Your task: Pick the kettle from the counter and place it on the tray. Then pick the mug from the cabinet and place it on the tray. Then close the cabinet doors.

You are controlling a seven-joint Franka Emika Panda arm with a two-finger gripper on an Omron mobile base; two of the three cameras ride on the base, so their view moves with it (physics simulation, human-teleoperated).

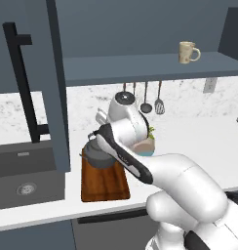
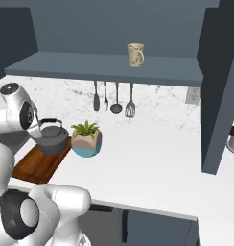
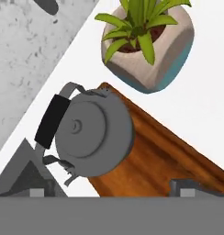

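Note:
The dark grey kettle point(image 3: 88, 135) stands on the far end of the reddish-brown tray point(image 3: 164, 156), its black handle arched over the lid and one side reaching past the board's edge. My gripper point(image 3: 111, 190) hovers just above the kettle, open, nothing between its fingertips point(image 3: 186, 188). In the base views the kettle point(image 1: 97, 156) point(image 2: 52, 138) sits on the tray point(image 1: 105, 184) point(image 2: 38, 164) right under my hand. The cream mug point(image 1: 188, 52) point(image 2: 135, 54) stands upright on the shelf of the open cabinet point(image 2: 104, 65). Both cabinet doors point(image 1: 40, 83) point(image 2: 219, 91) are swung open.
A beige-and-blue plant pot point(image 2: 86, 140) point(image 3: 148, 43) stands on the white counter point(image 2: 152, 158) right beside the tray. Utensils point(image 2: 114, 98) hang on the wall behind. The dark sink point(image 1: 23, 180) lies left of the tray. The left door's black handle point(image 1: 22, 83) juts out.

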